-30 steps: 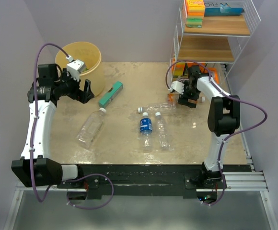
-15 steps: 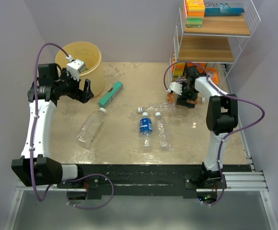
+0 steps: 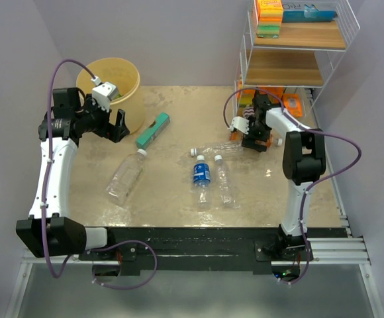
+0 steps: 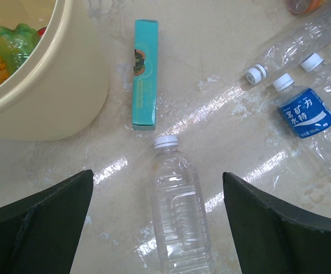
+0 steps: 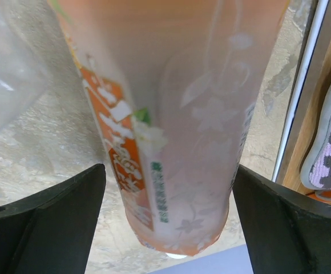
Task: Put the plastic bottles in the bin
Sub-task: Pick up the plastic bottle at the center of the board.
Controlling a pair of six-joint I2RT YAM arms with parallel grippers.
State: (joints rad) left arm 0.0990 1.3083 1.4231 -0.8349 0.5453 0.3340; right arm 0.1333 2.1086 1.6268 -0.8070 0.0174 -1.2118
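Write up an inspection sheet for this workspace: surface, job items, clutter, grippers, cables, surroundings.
Surface: table beige and glossy, with glare streaks.
Job's things: bin far left, with a green pepper inside. On the table lie a clear bottle and a blue-labelled bottle with two more clear ones beside it. An orange bottle is far right.
Clutter: teal box beside the bin.
Grippers: left gripper open, over the clear bottle. Right gripper open, fingers either side of the orange bottle.
Cables: purple cable looped on each arm, clear of the bottles.
Surroundings: wire shelf far right, holding boxes; grey walls.
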